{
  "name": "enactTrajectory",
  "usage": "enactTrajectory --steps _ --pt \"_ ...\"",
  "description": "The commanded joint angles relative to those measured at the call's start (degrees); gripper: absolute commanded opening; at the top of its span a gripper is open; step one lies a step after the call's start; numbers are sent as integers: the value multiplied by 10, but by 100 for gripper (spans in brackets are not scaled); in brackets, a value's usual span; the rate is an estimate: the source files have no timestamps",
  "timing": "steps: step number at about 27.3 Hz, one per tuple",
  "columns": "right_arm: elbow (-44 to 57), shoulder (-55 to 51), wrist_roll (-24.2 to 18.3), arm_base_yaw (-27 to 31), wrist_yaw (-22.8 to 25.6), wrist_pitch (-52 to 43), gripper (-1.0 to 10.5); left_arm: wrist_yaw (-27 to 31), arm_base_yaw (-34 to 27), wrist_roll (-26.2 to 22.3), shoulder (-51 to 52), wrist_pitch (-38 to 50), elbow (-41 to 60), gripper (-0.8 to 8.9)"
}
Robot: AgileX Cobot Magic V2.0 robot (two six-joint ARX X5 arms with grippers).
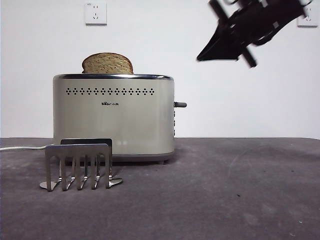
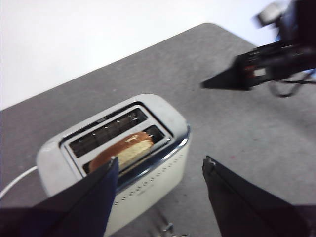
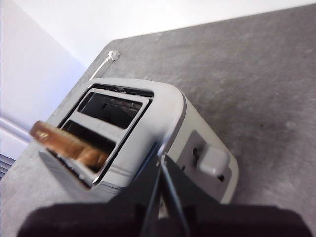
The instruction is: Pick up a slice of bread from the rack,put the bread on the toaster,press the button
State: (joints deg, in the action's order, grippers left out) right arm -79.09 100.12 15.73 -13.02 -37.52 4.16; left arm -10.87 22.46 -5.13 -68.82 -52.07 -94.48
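The slice of bread (image 1: 107, 64) stands in one slot of the toaster (image 1: 114, 120), its rounded top sticking out above the chrome rim. In front of the toaster, the steel rack (image 1: 77, 150) holds nothing. The button (image 1: 180, 104) juts from the toaster's right end. My right gripper (image 1: 200, 58) hangs shut, high and to the right of the button (image 3: 213, 160); in its wrist view the right gripper (image 3: 160, 159) points at the toaster (image 3: 163, 113) with the bread (image 3: 69, 143) beyond. My left gripper (image 2: 159, 165) is open above the toaster (image 2: 163, 111) and bread (image 2: 126, 149), holding nothing.
A white power cable (image 1: 20, 148) runs off to the left from behind the toaster. Two wall sockets (image 1: 95, 13) sit high on the white wall. The dark grey table surface (image 1: 240, 190) stretches to the right of the toaster.
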Motion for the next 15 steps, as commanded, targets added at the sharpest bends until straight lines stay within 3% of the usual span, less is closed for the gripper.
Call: enactTrajectory --steps 1,15 --pt "-30 42 15 -6 -1 -5 -13 -18 1 23 8 -5 3 291" --pt "-58 143 18 -20 4 -28 -12 -29 1 37 13 -14 2 291"
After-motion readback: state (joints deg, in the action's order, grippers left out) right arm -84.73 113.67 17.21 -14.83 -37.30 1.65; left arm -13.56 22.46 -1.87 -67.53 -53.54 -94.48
